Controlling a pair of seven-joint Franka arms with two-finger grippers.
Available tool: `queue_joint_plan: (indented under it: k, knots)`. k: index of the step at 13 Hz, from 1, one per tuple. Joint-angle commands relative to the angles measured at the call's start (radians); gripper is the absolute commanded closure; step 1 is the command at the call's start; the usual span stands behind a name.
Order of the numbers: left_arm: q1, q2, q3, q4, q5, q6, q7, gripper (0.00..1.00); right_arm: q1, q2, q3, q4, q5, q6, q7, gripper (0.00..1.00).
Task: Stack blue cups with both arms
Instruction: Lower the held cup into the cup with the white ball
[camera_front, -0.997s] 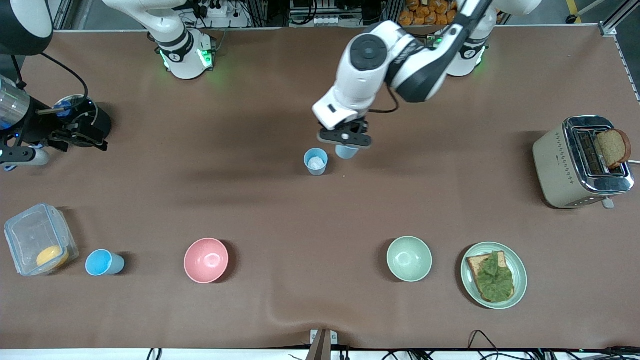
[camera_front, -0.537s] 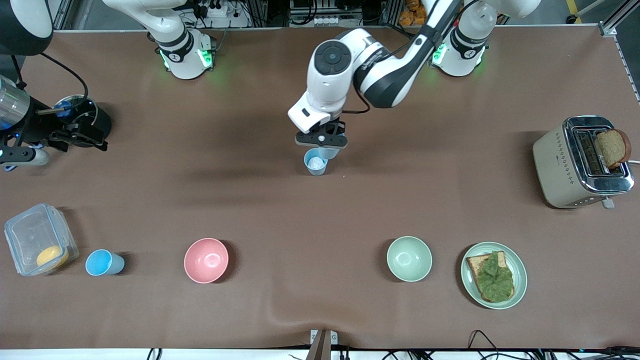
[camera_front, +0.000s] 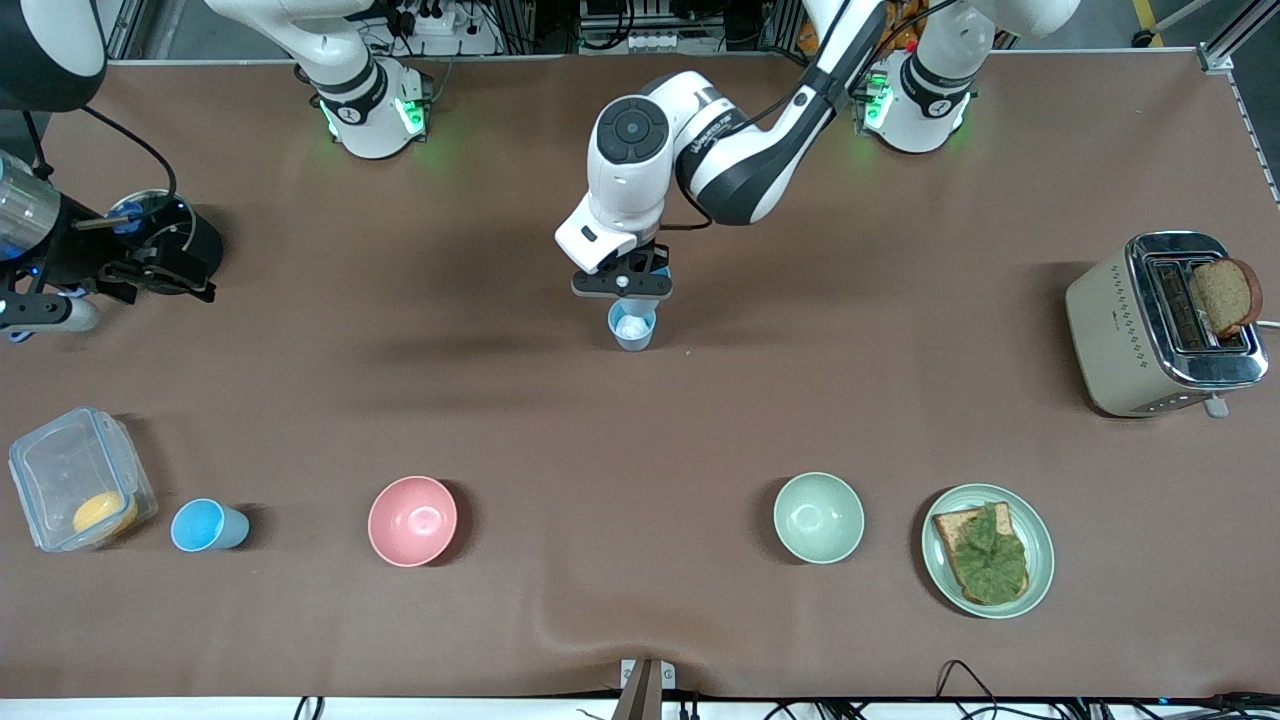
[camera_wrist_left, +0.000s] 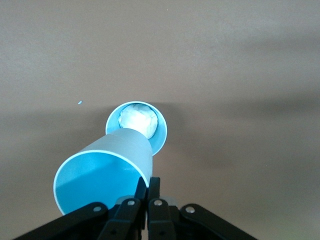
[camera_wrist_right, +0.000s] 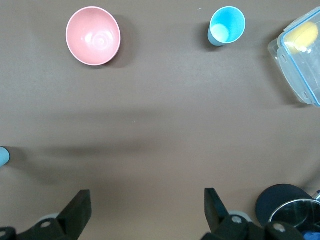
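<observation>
Surface: brown table (camera_front: 900, 420).
Left gripper (camera_wrist_left: 147, 192): pinches blue cup (camera_wrist_left: 102, 172) over standing cup (camera_front: 632, 325) holding a white lump.
Right gripper (camera_wrist_right: 145, 210): waits, spread, at the right arm's end.
Next: lower, release.

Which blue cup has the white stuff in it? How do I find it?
Find the brown table, then the left gripper over its middle, holding an empty blue cup. The standing cup right beneath it is yours: only it has a white lump inside.

Left arm (camera_front: 700, 150): glossy white shells, black joint bands, round grey-black cap on wrist. Bases white, green-lit. Left tool (camera_front: 622, 285): black, silver screws on finger mounts. Right tool (camera_wrist_right: 145, 210): black fingers, silver screws; thin black cable trailing.
</observation>
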Motion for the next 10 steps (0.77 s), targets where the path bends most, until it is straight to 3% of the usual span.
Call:
queue_joint_plan:
  k: [1,10]
  knots:
    - [-0.039,0.056,0.034,0.057,-0.021,0.001,-0.036,1.00,-0.027,0.005,0.021,0.010,-0.002,-0.008,0.001,0.00]
    - [-0.039,0.056,0.052,0.057,-0.026,0.002,-0.028,1.00,-0.024,0.005,0.021,0.013,-0.002,-0.007,-0.004,0.00]
